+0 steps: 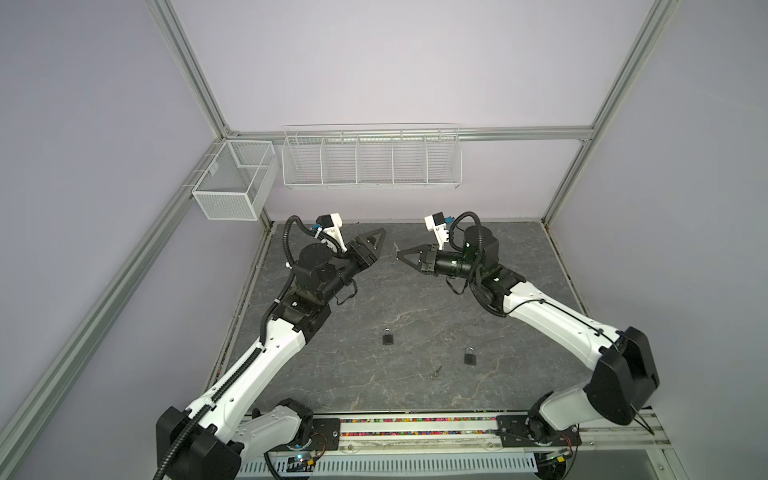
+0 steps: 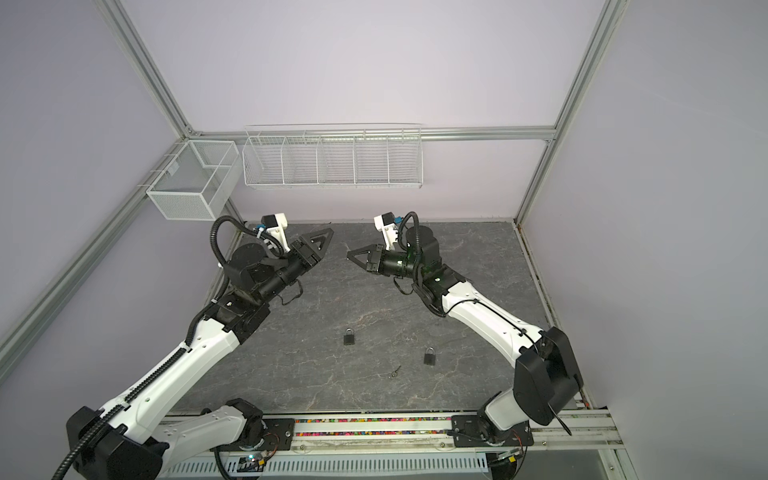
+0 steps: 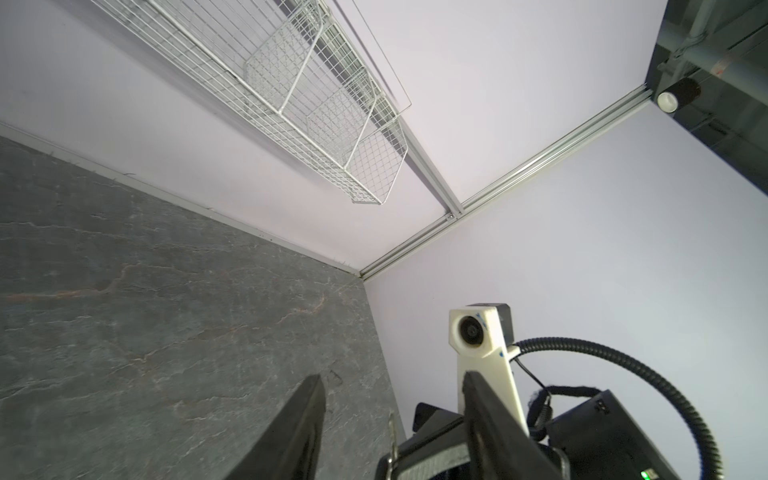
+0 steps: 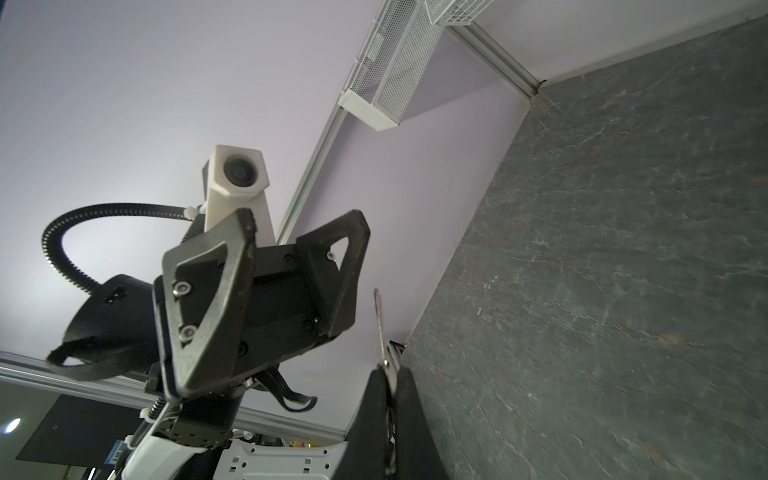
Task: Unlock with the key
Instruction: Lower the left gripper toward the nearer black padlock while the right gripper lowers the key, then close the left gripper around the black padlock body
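My right gripper (image 4: 390,374) is shut on a small silver key (image 4: 378,320), whose blade sticks out past the fingertips. In the left wrist view the key (image 3: 391,432) stands between the spread fingers of my left gripper (image 3: 392,378), which is open and touches nothing. Both grippers hang high over the back of the table, tips facing each other a short gap apart: left gripper (image 1: 380,235), right gripper (image 1: 400,254). Two small black padlocks lie on the slate table below, one near the middle (image 1: 387,337) and one further right (image 1: 470,356), both with the shackle toward the back.
A second small key (image 1: 436,372) lies on the table (image 1: 415,291) between the padlocks, nearer the front. A white wire rack (image 1: 371,160) hangs on the back wall and a mesh basket (image 1: 235,178) on the left frame. Walls close in the table's sides.
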`<state>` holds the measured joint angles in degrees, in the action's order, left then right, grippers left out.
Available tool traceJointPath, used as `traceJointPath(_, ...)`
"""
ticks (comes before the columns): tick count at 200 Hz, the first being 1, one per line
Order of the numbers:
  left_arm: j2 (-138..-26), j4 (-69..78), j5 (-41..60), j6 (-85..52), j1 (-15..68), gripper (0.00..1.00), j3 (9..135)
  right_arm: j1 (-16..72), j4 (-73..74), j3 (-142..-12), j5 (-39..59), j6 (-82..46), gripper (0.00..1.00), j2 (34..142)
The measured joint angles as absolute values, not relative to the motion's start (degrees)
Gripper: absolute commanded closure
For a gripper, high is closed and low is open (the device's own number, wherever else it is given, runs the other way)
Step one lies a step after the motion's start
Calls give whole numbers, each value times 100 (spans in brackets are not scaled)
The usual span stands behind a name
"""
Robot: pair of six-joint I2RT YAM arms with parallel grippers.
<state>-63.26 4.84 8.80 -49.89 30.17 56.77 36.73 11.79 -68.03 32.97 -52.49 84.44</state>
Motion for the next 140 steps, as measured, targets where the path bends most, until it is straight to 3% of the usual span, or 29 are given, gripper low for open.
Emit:
traceJointPath(67,-6322,-2423,-285,-4366,3736,39,5708,3673,-242,-5354,2777,-4381,93,7590)
traceJointPath(106,-7140,-3730,-902,-4368,4766,39,5774,3726,-403,-4193,2449,-4355,93,7229)
traceJointPath(140,-8141,-4254,-832,-4449,5094,39,5878,3736,-401,-3741,2222,-4456,94,6906)
